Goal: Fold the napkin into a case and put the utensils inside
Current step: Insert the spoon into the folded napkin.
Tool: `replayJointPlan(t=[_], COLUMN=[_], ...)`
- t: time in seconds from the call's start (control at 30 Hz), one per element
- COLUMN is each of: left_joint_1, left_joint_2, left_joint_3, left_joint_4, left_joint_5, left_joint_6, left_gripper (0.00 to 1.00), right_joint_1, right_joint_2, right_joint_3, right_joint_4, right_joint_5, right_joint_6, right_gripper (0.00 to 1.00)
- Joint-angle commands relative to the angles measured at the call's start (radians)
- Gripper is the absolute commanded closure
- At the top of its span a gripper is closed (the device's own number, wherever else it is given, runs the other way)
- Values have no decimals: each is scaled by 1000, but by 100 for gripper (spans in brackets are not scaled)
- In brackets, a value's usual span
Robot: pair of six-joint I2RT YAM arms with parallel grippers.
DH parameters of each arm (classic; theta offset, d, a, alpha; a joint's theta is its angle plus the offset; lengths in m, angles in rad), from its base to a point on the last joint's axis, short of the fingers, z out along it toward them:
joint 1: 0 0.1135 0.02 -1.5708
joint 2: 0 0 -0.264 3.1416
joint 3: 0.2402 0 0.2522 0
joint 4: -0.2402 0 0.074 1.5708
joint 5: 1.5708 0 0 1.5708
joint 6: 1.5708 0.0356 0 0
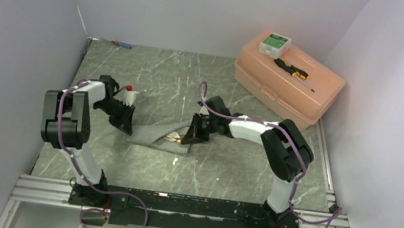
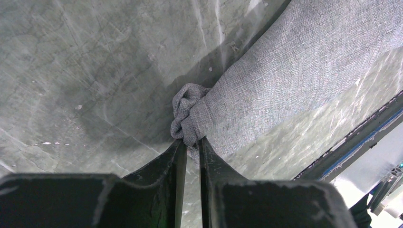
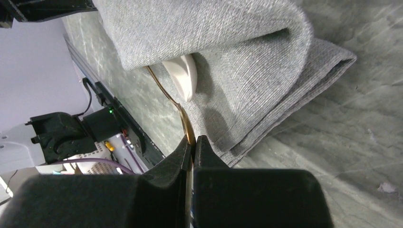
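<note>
Left gripper (image 2: 190,142): pinching napkin (image 2: 285,85) corner
Right gripper (image 3: 192,140): clamping gold spoon (image 3: 180,108) bowl
Progress: napkin folded, white spoon (image 3: 183,76) inside, gold spoon half in

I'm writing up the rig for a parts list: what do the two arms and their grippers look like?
The left arm and right arm have white links with chunky black joint housings, and purple cables loop along them. The left gripper and right gripper each have two flat, black, tapering fingers.
</note>
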Motion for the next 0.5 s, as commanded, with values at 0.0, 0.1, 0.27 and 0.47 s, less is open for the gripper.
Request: replayJointPlan(t=[0.0, 0.1, 0.27, 0.47], left_joint_1=[2, 2, 0, 0], left_joint_2=[19, 14, 9, 19], left_joint_3=[-4, -4, -4, 5], left_joint_4=[-22, -26, -31, -34], left_joint_5=[-20, -20, -17, -15], left_joint_6=[21, 23, 29, 31], left_gripper=[81, 82, 82, 82], right_joint_1=[4, 10, 33, 37], right_joint_2=[32, 43, 47, 69], right_joint_3=[56, 79, 136, 178], right_joint_4=[52, 41, -16, -71], right_joint_5=[19, 35, 82, 135], right_joint_6=[14, 12, -10, -6], right_gripper=[100, 100, 99, 72])
